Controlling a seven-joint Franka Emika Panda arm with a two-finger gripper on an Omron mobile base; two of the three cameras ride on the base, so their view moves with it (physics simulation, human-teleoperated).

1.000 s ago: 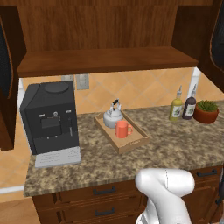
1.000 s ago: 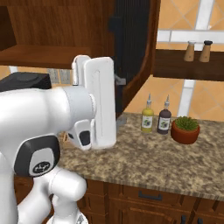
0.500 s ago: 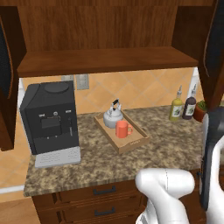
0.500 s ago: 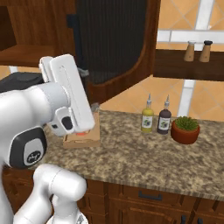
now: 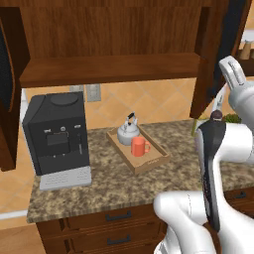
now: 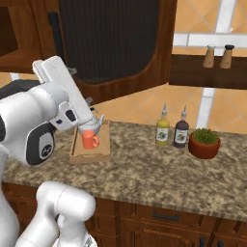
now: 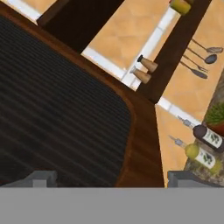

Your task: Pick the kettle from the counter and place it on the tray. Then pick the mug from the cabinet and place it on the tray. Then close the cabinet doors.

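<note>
Light-wood tray (image 5: 149, 163) on the granite table (image 5: 109, 186) carries the kettle (image 5: 127, 133) and orange-red mug (image 5: 138, 147), right of the coffee machine (image 5: 58, 139). Right base view: the cabinet door (image 6: 116, 46) stands open above the table. Hand view: the gripper (image 7: 111, 178), jaws wide and empty, faces the door's dark glass.

The speckled brown granite counter (image 5: 114, 183) spans the lower half of both base views. On it, at the left of the left base view, stands a black coffee machine (image 5: 58, 139); at centre lies the light-wood tray (image 5: 149, 162). In the right base view, two bottles (image 6: 163, 131) and a potted plant (image 6: 204, 143) stand at right.
</note>
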